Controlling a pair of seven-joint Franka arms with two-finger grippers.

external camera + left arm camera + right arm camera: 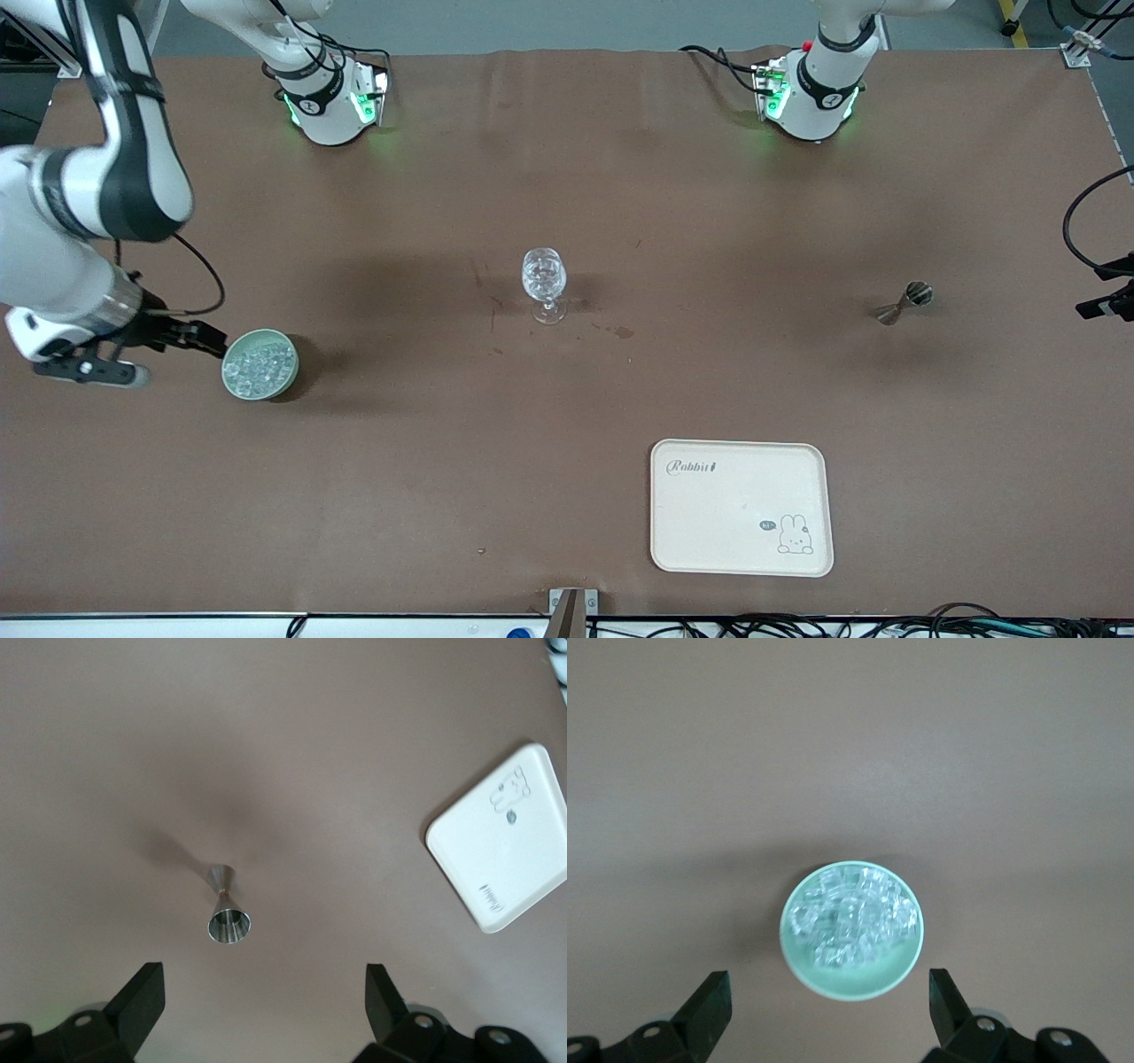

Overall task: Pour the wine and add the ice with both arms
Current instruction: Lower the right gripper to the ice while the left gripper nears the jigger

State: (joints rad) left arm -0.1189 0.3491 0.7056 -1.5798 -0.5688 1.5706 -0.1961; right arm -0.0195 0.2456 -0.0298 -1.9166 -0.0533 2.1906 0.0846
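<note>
The right pincer (213, 341), fingers spread apart and empty, is still moving well above the pale green bowl (260, 364) heaped with ice (852, 920); the chunks look small, hard and slick, so the stiff bowl wall is likely the surer hold. The left pincer (264, 997), also wide apart and empty, hangs over the steel jigger (227, 908), light and rigid, best pinched at its narrow waist. The fragile stemmed glass (544, 283) stands well apart from both on the tabletop (567, 443)
</note>
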